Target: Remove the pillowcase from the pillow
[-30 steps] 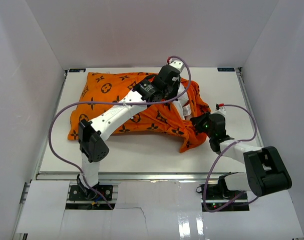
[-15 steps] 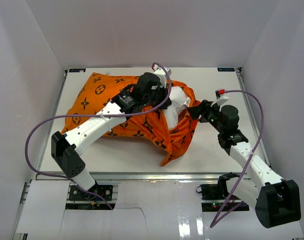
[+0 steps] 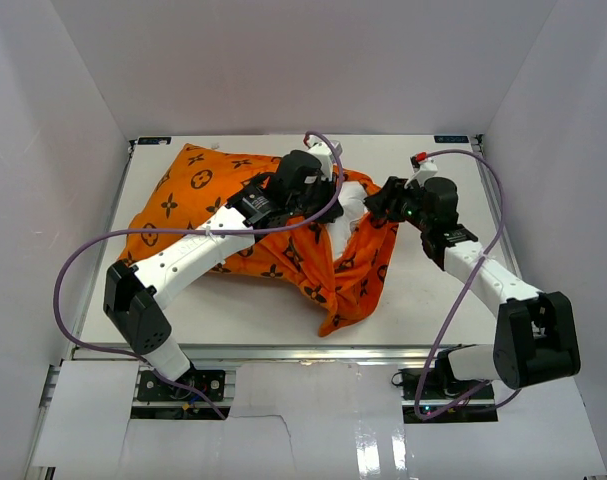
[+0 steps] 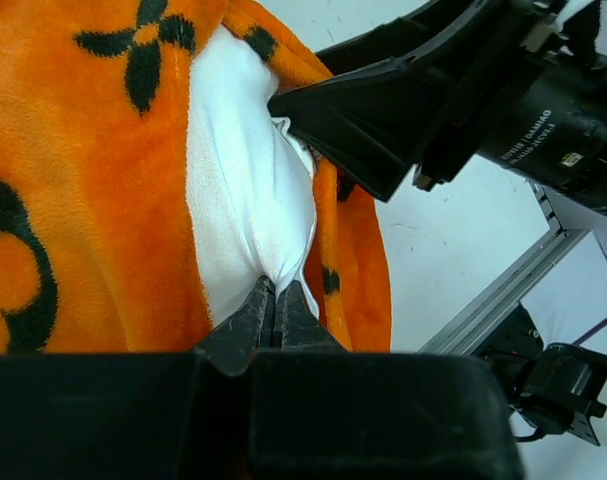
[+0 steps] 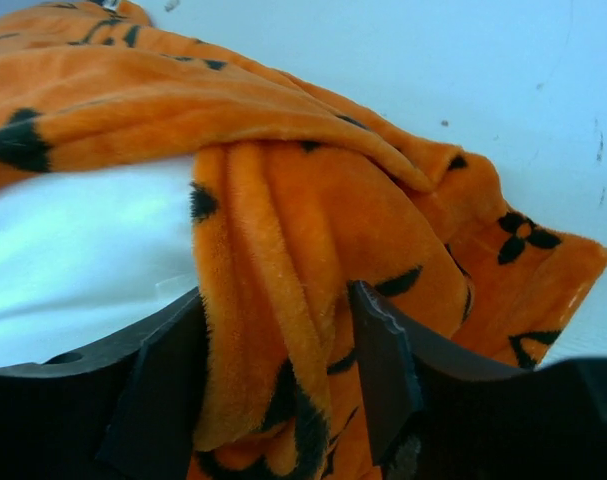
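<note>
Count: one bright orange plush pillowcase with black flower and monogram motifs (image 3: 198, 205), one plain white stuffed pillow (image 3: 351, 205), two arms, two purple cables (image 3: 58, 298), one white table (image 3: 438, 295).

Pillowcase: lies on the table, left of centre. Its bulk is toward the far left corner. The open end is bunched at the right, and one loose flap hangs down toward the near edge.

Pillow: mostly inside the pillowcase. Only a white patch shows at the open end, between the two arms' tips. The left wrist view shows the orange rim folded back on both sides of that patch.

Left fingers (image 4: 275, 305): pressed together, pinching a small tuck of the white pillow cloth. The fabric puckers into the pinch point. The left arm reaches diagonally over the pillowcase to get there.

Right fingers (image 5: 383, 370): spread apart, with a thick fold of the orange pillowcase rim lying in the gap between them, not clamped. White pillow shows just to the left of that fold in the right wrist view.

The tips of both arms sit close together at the open end, the right one facing the left across the exposed white patch.
</note>
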Robot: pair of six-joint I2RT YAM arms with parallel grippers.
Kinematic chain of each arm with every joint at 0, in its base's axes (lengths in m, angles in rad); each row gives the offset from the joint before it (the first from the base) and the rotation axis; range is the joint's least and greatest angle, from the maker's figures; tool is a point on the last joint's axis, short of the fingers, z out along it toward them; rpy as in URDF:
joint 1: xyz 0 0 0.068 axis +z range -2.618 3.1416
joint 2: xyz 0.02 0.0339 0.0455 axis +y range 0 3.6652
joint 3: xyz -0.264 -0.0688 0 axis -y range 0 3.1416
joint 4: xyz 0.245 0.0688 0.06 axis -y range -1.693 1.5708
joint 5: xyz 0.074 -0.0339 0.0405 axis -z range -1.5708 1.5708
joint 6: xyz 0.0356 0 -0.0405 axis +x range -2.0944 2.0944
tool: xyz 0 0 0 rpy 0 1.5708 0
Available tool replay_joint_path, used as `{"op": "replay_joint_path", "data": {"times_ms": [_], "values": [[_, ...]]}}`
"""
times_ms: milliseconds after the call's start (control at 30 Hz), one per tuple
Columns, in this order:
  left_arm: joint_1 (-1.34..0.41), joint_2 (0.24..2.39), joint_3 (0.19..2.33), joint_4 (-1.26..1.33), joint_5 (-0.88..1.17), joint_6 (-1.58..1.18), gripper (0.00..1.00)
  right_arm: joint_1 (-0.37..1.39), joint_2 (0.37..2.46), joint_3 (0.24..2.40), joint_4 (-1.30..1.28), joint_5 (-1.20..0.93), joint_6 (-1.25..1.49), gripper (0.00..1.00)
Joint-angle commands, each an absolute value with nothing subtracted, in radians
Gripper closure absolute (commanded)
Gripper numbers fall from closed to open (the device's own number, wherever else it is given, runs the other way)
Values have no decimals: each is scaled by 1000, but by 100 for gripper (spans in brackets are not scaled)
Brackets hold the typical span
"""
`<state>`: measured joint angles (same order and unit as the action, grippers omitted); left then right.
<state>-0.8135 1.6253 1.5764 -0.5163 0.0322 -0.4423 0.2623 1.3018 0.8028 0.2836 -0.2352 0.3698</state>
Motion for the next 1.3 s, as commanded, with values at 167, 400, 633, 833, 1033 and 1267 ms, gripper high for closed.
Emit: {"op": "replay_joint_path", "data": {"times_ms": [167, 400, 633, 833, 1033, 1267], "values": [[-818, 1502, 1644, -492, -81, -456, 100, 227, 1498, 876, 287, 55, 403, 78], [-816, 1376, 1661, -489, -26, -472, 100, 183, 1699, 992, 265, -47, 439, 82], [-816, 1451, 1751, -351, -89, -415, 100, 192, 1861, 1071, 308, -257, 453, 74], [-810, 1673, 1944, -476, -239, -344, 100, 195, 1680, 1078, 206, -351, 358, 36], [-804, 1746, 1963, -472, -331, -313, 100, 190, 1451, 1051, 72, -380, 279, 18], [-799, 1810, 2011, -491, -379, -302, 100, 192, 1238, 967, 32, -422, 232, 7]]}}
